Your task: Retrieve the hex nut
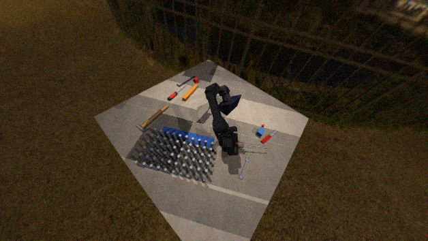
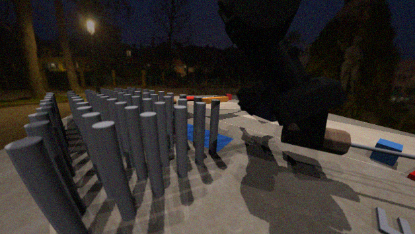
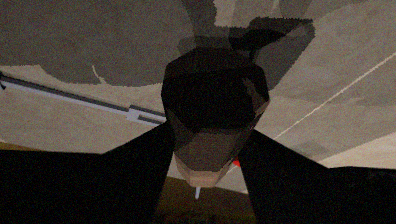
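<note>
My gripper (image 1: 234, 146) (image 2: 304, 137) (image 3: 206, 128) is shut on the wooden handle (image 1: 240, 145) (image 2: 338, 141) (image 3: 207, 150) of a tool. It holds the tool above the table, right of the spacer field. The tool's thin metal shaft (image 1: 255, 146) (image 2: 373, 148) (image 3: 197, 192) points away from the field; the shape of its tip cannot be made out. The grey metal spacers (image 1: 192, 157) (image 2: 152, 158) stand upright in rows. The blue taped strip (image 1: 167, 131) (image 2: 226, 141) lies along one edge of the field. The nut is not visible.
A wrench (image 1: 244, 168) (image 3: 80, 98) lies near the gripper. A blue block (image 1: 260, 131) (image 2: 386, 155) and red-handled tool (image 1: 266, 138) lie right. A hammer (image 1: 155, 116) lies beside the field's left corner. A red screwdriver (image 1: 172, 95), orange bar (image 1: 190, 92) and dark rod (image 1: 185, 82) lie farther back.
</note>
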You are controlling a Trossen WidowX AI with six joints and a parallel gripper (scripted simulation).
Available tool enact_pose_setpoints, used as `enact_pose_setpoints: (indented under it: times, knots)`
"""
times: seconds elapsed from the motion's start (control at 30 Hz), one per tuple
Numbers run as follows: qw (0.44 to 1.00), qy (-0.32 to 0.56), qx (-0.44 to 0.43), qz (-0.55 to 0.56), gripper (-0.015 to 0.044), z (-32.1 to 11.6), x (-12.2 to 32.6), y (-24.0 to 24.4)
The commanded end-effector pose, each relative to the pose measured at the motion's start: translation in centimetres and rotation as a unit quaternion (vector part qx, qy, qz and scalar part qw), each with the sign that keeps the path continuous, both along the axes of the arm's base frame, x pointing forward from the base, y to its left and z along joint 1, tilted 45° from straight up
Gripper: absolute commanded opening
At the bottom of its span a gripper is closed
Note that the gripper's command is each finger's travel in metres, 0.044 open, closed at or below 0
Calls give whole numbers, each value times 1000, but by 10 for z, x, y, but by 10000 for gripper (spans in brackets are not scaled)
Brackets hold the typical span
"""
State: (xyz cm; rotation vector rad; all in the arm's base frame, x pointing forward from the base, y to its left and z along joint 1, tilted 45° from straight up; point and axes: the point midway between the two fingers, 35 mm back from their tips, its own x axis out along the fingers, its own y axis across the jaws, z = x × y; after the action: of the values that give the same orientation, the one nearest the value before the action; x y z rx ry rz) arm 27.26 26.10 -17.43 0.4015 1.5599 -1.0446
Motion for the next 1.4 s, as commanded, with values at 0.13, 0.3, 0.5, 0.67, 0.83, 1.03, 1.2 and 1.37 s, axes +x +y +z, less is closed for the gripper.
enact_pose_setpoints:
  times: [0.13, 0.3, 0.5, 0.67, 0.83, 1.03, 1.2, 1.37]
  knots:
    - [1000, 1, -1, 3, 0, -6, -1, -6]
    - [1000, 1, -1, 3, 0, -8, -1, -9]
    - [1000, 1, -1, 3, 0, -12, -1, -13]
    - [1000, 1, -1, 3, 0, -15, -1, -16]
    - [1000, 1, -1, 3, 0, -17, -2, -20]
    - [1000, 1, -2, 3, 0, -21, -2, -24]
    - [1000, 1, -2, 3, 0, -23, -2, -27]
    - [1000, 1, -2, 3, 0, -26, -3, -30]
